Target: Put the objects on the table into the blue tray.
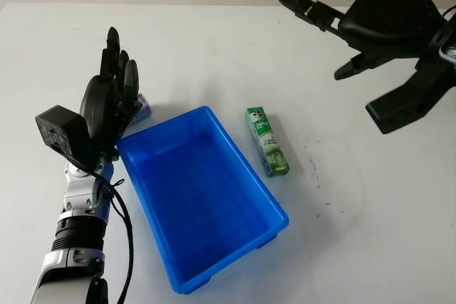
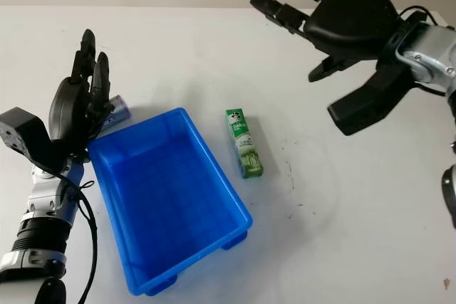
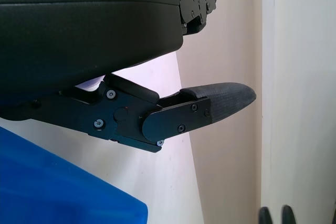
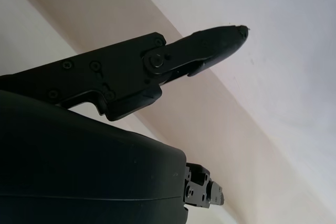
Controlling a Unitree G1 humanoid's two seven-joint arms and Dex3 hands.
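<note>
So the blue tray point(image 1: 203, 208) sits on the white tabletop point(image 1: 356, 233), angled, nothing inside it. Just off its right side lies a green toothpaste box point(image 1: 267, 142), flat, close to the rim but not touching. A small purple-ish item point(image 2: 117, 113) peeks out behind the tray's far left corner, mostly hidden by the left hand point(image 1: 110, 101), so can't say what it is. That left hand is open, upright at the corner, holding nothing. The right hand point(image 1: 370, 12) is open too, up in the air over the far right of the tabletop, well apart from the box.
</note>
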